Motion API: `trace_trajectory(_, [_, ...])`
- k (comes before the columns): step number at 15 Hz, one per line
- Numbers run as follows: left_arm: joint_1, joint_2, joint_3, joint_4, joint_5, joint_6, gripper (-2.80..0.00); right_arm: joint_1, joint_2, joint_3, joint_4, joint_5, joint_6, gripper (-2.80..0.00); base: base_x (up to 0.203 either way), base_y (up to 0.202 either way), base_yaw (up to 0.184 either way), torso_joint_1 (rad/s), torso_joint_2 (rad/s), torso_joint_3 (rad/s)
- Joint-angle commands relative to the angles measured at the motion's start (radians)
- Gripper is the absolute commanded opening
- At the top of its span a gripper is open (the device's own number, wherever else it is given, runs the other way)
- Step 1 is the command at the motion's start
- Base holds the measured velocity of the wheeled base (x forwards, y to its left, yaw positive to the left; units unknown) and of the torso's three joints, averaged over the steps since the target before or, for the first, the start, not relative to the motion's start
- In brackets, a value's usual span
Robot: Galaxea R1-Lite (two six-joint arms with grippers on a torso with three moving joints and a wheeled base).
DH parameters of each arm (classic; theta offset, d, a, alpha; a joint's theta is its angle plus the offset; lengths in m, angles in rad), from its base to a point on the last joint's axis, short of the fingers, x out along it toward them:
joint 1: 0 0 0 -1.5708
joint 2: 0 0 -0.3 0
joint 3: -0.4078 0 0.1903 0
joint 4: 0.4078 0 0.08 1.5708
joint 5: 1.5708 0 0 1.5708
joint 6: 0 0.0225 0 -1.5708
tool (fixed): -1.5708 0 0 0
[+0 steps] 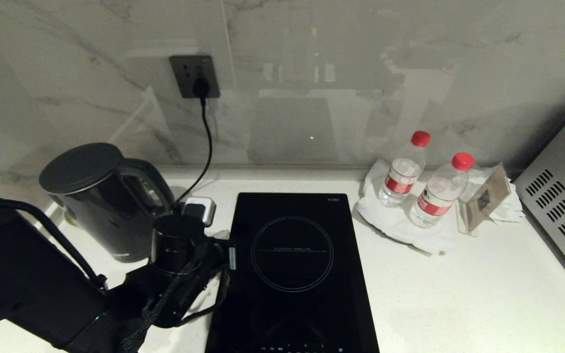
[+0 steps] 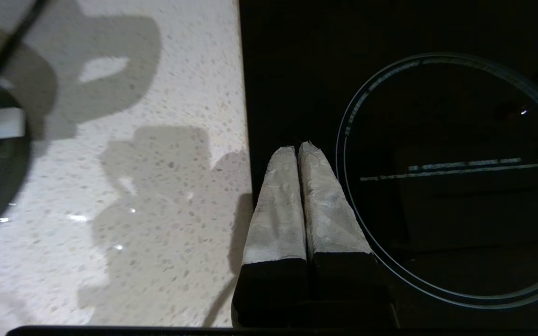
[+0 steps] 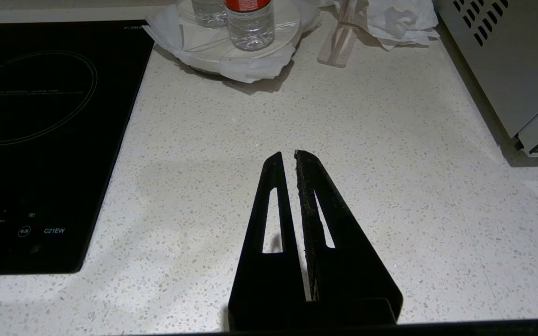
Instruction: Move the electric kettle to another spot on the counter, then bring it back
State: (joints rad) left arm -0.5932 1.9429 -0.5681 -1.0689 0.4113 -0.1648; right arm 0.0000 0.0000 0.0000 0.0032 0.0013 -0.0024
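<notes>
The electric kettle was seen at the back left of the desk, beside the induction hob. The left end effector was pressed together over the hob's edge, holding nothing. The kettle's handle could be bumped if the fingers were not spread first. Its black cord to the wall socket could be snagged. The right end effector was nearly pressed together over the speckled desk. Marble-look walls stood behind.

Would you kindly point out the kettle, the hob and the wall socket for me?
kettle (image 1: 97, 206), head view, on its glossy black body.
hob (image 1: 292, 274), head view, on the black glass below the ring.
wall socket (image 1: 187, 68), head view, on the faceplate above the plug.
</notes>
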Motion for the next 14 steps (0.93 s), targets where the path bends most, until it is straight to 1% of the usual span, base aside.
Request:
trace_trajectory(1, [0.012,0.098,-0.036,-0.011,0.003,0.001,-2.80,0.000,0.000,0.000,-0.001,0.000,-0.001,-2.80,0.000,0.000,0.000,0.000,0.00,0.000])
trace_trajectory(2, [0.026,0.118,-0.052,-0.012,0.003,0.005,-2.80,0.000,0.000,0.000,0.000,0.000,-0.001,-2.80,0.000,0.000,0.000,0.000,0.00,0.000])
trace_trajectory(3, [0.048,0.130,-0.063,-0.014,0.002,0.018,-1.88,0.000,0.000,0.000,0.000,0.000,-0.001,-2.80,0.000,0.000,0.000,0.000,0.00,0.000])
trace_trajectory(4, [0.065,0.134,-0.078,-0.015,0.000,0.030,0.00,0.000,0.000,0.000,0.000,0.000,-0.001,-2.80,0.000,0.000,0.000,0.000,0.00,0.000])
trace_trajectory(8, [0.112,0.146,-0.144,-0.016,-0.002,0.037,0.00,0.000,0.000,0.000,0.000,0.000,-0.001,-2.80,0.000,0.000,0.000,0.000,0.00,0.000])
trace_trajectory(11, [0.119,0.137,-0.144,-0.017,-0.002,0.039,0.00,0.000,0.000,0.000,0.000,0.000,-0.001,-2.80,0.000,0.000,0.000,0.000,0.00,0.000])
trace_trajectory(14, [0.156,0.142,-0.145,-0.017,-0.003,0.054,0.00,0.000,0.000,0.000,0.000,0.000,-0.001,-2.80,0.000,0.000,0.000,0.000,0.00,0.000])
